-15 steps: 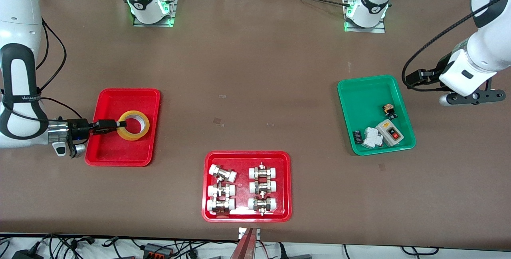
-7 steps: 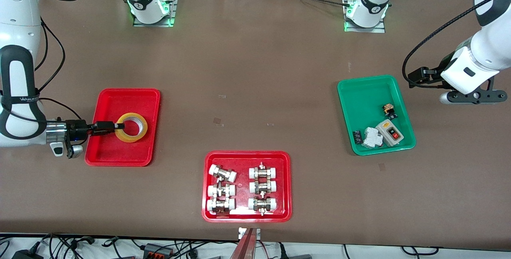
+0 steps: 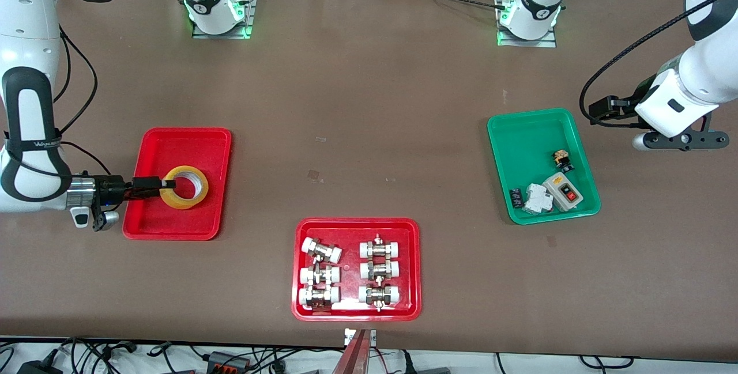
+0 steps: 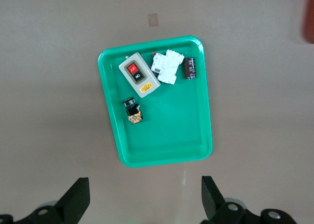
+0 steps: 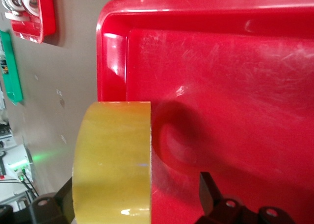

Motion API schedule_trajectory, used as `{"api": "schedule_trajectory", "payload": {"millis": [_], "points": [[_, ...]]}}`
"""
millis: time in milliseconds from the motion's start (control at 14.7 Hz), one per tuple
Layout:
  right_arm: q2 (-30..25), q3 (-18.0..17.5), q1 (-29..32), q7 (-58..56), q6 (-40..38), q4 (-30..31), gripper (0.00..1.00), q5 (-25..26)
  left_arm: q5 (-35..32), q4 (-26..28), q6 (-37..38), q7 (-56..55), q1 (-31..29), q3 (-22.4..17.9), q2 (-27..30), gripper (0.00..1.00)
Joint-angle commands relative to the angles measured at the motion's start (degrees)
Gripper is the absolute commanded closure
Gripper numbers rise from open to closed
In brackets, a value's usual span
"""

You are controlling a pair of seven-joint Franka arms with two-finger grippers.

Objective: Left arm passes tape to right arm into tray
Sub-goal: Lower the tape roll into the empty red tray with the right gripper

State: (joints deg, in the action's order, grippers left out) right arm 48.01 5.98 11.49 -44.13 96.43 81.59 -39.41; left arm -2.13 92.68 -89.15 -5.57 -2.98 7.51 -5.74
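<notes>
Front view: the tape [image 3: 184, 187] sits in the plain red tray [image 3: 202, 143] at the right arm's end of the bench, at about the middle of the tray, its open core facing up. The right gripper [image 3: 165, 184] reaches in slanting down from the tray's outer edge, and its jaws are wide open around the wall of the roll, one finger above and one below. In the right wrist view the tape [image 5: 113, 160] fills the near field as a broad yellowish band just above the tray floor [image 5: 235, 101], its shadow falling on the red plastic beside it; whether the roll touches the floor cannot be told. Nearer the front camera, about mid-bench, a second red tray [image 3: 357, 227] carries six metal fittings with white caps [image 3: 349, 275] in two rows. Toward the left arm's end lies the green tray [image 3: 524, 132], holding a grey switch box [image 3: 565, 192], a white breaker [image 3: 537, 197] and small dark parts. The left gripper [image 3: 680, 140] waits in the air over bare bench beside the green tray, jaws released and spread wide, as the left wrist view shows [image 4: 142, 197].
</notes>
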Motion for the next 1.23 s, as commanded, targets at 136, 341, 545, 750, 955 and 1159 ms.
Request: {"api": "schedule_trajectory", "payload": {"millis": [136,341,545,750,955,1159], "points": [[-0.10,-0.36,-0.50,-0.87,0.60,-0.29,0.00,1.62,0.19,-1.89,1.70,1.53,-0.63,0.05,-0.77,0.00],[-0.19,-0.36,-0.59,-1.05,0.60,-0.29,0.00,1.70,0.11,-1.89,1.87,1.53,-0.63,0.05,-0.77,0.00],[-0.19,-0.36,-0.76,-2.88,2.26,-0.21,0.00,1.88,0.11,-1.80,1.96,1.62,-0.98,0.05,-0.68,0.00],[-0.19,-0.36,-1.37,-6.40,4.73,0.06,0.00,1.97,0.11,-1.89,1.79,1.62,-0.89,0.05,-0.68,0.00],[-0.63,-0.36,-2.34,-6.32,5.87,-0.03,0.00,4.77,0.28,-1.89,1.70,1.53,-0.89,0.31,-0.59,0.00],[-1.33,-0.27,-3.13,-6.32,6.40,-0.29,0.00,7.85,0.81,-2.06,1.17,1.61,-0.98,0.05,-0.59,0.00]]}}
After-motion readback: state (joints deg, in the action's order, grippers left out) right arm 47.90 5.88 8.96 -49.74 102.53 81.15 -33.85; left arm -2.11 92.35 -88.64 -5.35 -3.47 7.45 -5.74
